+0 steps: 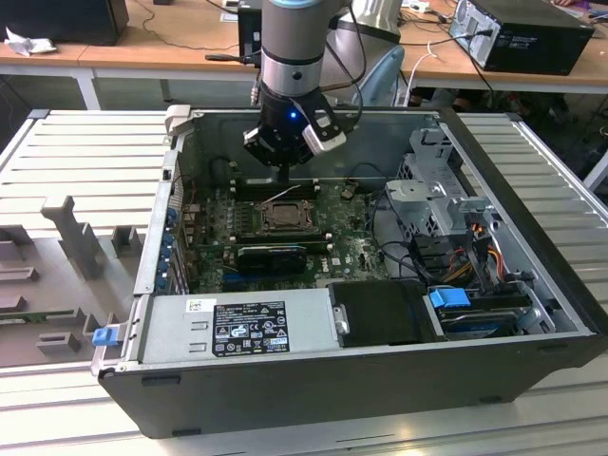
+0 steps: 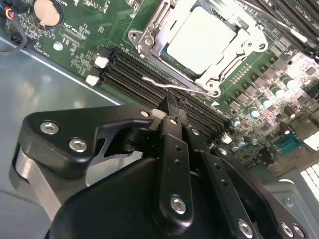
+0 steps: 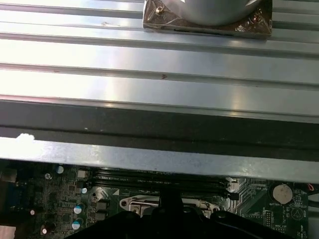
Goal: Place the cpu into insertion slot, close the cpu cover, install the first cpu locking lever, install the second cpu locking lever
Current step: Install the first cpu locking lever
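Fingers [image 2: 172, 134] look clenched together on nothing, with the gripper [image 2: 168, 105] tip just beside the thin lever [image 2: 158, 81] wire. In the exterior view, the gripper [image 1: 285, 179] hangs at twelve o'clock of the slot [image 1: 283, 217]. The cpu [image 2: 199, 40] lies in the slot, framed by the lowered cover [image 2: 242, 36]. I judge the tip could slide off the springy wire and jab the memory sockets [image 2: 124, 69], or the lever could miss its hook and spring up.

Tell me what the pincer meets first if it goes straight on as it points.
Probably the wire locking lever just ahead of the shut pincer, lying over the memory slots beside the cpu cover; depth is unclear.
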### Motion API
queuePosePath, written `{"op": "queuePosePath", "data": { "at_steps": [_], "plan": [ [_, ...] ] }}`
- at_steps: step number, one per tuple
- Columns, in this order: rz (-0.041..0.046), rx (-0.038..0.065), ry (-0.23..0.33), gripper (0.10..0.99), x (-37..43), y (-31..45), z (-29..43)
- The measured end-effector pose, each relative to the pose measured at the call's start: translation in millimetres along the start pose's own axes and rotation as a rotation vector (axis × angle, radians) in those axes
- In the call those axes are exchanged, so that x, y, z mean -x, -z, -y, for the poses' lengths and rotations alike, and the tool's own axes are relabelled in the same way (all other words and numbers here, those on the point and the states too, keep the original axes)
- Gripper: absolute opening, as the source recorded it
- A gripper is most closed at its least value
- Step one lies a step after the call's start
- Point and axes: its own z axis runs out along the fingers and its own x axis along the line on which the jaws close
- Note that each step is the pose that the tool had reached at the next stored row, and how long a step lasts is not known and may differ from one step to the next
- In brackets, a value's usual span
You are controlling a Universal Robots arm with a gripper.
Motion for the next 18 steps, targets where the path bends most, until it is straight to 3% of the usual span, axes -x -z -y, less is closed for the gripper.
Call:
{"op": "queuePosePath", "data": {
  "at_steps": [18],
  "plan": [
    [0.0004, -0.001, 0.0, 0.106, 14.2, -16.6, 2.6]
  ]
}}
